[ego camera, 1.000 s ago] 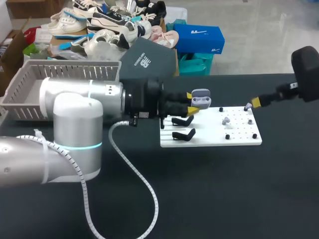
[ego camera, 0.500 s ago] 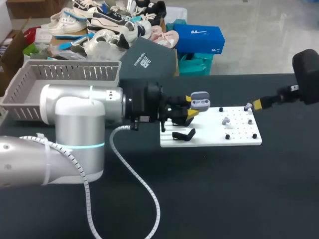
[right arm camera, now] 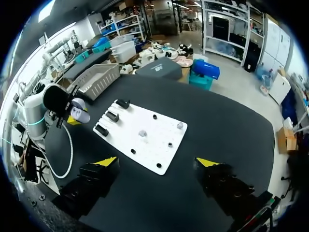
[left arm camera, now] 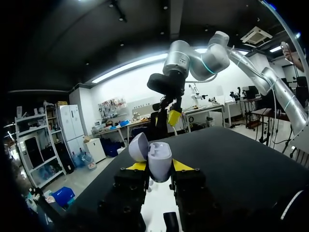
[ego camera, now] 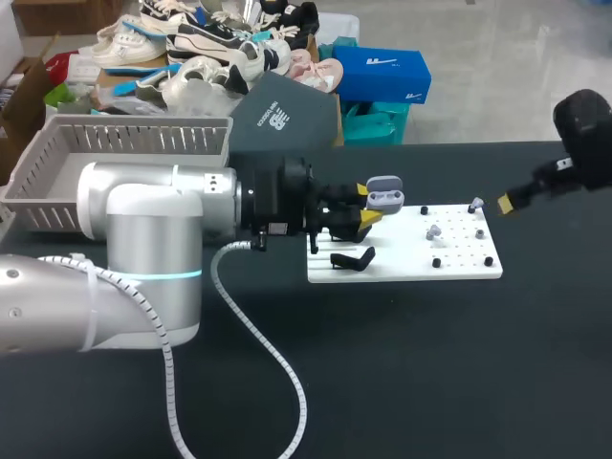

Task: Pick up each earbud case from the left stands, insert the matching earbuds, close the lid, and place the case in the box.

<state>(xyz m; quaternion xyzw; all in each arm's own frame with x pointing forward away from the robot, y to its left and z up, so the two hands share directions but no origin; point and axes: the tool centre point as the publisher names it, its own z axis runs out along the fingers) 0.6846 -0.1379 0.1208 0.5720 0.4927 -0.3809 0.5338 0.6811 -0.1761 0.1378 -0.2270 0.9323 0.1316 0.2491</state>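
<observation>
My left gripper (ego camera: 368, 205) is shut on a grey-lilac earbud case (ego camera: 385, 191), its lid tipped open, held over the left end of the white board (ego camera: 402, 268). In the left wrist view the case (left arm camera: 159, 160) sits upright between the yellow fingertips (left arm camera: 136, 166). Two pale earbuds (ego camera: 432, 231) (ego camera: 475, 204) rest on the board's right half. A black stand (ego camera: 352, 258) stays on the board under the case. My right gripper (ego camera: 504, 204) hangs just off the board's far right corner, and its own view shows the right gripper (right arm camera: 157, 162) wide open, high above the board (right arm camera: 126, 126), holding nothing.
A grey slatted basket (ego camera: 115, 143) stands at the table's back left, behind my left arm. A dark grey box (ego camera: 287, 110) lies beyond the table's rear edge. Small black pegs (ego camera: 436, 262) dot the board. A white cable (ego camera: 277, 354) trails across the black tabletop.
My right gripper has pulled back to the right, away from the earbud at the board's far corner. My left gripper with the case has held still.
</observation>
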